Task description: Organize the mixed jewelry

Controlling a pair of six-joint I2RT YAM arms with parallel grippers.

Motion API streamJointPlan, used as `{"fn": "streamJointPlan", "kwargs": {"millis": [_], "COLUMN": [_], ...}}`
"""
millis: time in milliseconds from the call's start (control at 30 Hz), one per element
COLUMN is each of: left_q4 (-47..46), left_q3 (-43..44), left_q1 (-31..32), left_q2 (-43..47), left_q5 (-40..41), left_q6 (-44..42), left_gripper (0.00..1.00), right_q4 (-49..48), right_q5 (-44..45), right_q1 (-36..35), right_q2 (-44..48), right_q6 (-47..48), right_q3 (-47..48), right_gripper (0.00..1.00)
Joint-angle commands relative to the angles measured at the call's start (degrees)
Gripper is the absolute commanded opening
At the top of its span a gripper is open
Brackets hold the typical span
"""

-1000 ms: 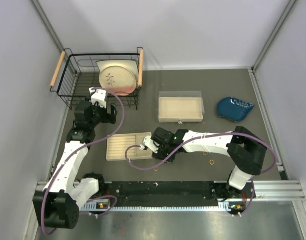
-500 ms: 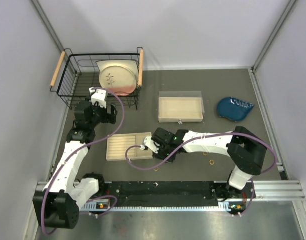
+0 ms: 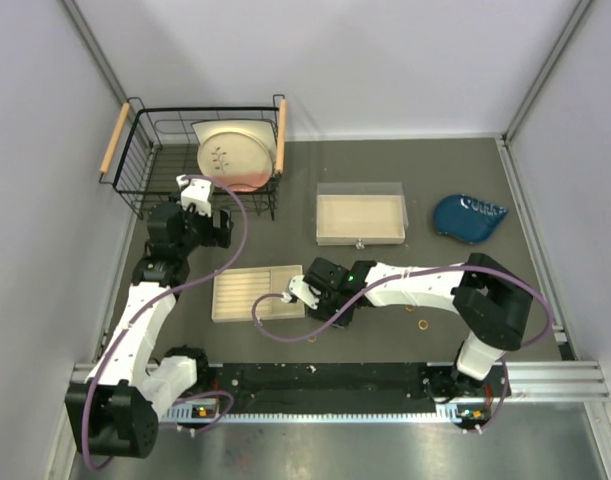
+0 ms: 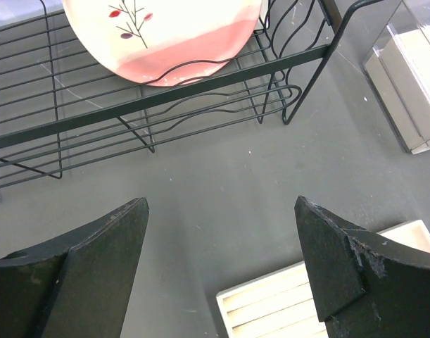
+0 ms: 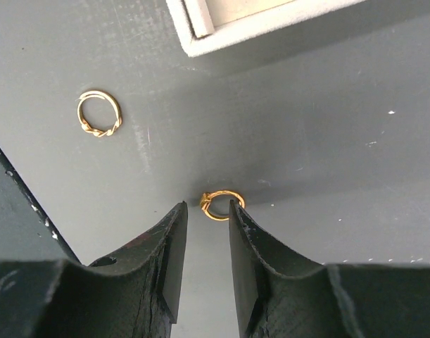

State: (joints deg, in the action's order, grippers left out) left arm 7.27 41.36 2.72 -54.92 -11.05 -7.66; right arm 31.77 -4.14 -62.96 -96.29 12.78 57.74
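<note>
Two small gold rings lie on the grey table in the right wrist view. One ring lies just beyond my right gripper's tips, partly hidden by the right finger. The other ring lies to the upper left. The right jaws stand a narrow gap apart with nothing between them. In the top view the right gripper hovers low by the right end of the beige ridged tray. More gold rings lie to its right. My left gripper is wide open and empty by the front of the wire basket. No silver hoop shows.
A clear-sided beige drawer box sits mid-table. A black wire basket holding a pink-and-cream plate stands at the back left. A blue dish lies at the right. The tray's corner shows above the right gripper.
My right gripper has shifted slightly toward the near edge. The left arm has not moved.
</note>
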Motion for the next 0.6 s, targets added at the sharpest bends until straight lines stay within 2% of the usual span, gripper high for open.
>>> {"fn": "streamJointPlan", "kwargs": {"millis": [0,567], "left_q4": [-2.7,-2.52], "left_q3": [1.26,0.47], "left_q1": [-0.44,-1.05], "left_q2": [0.16,1.13], "left_q5": [-0.2,-0.73], "left_q6": [-0.43,-0.87], "left_gripper": [0.91,0.91], "right_q4": [-0.57,-1.01], "right_q5": [0.1,3.97], "right_q1": [-0.85,-3.13], "right_q2": [-0.12,-3.38], "right_q6": [-0.47,-0.73], "right_q3": [0.18,0.62], "right_gripper": [0.31,0.25]}}
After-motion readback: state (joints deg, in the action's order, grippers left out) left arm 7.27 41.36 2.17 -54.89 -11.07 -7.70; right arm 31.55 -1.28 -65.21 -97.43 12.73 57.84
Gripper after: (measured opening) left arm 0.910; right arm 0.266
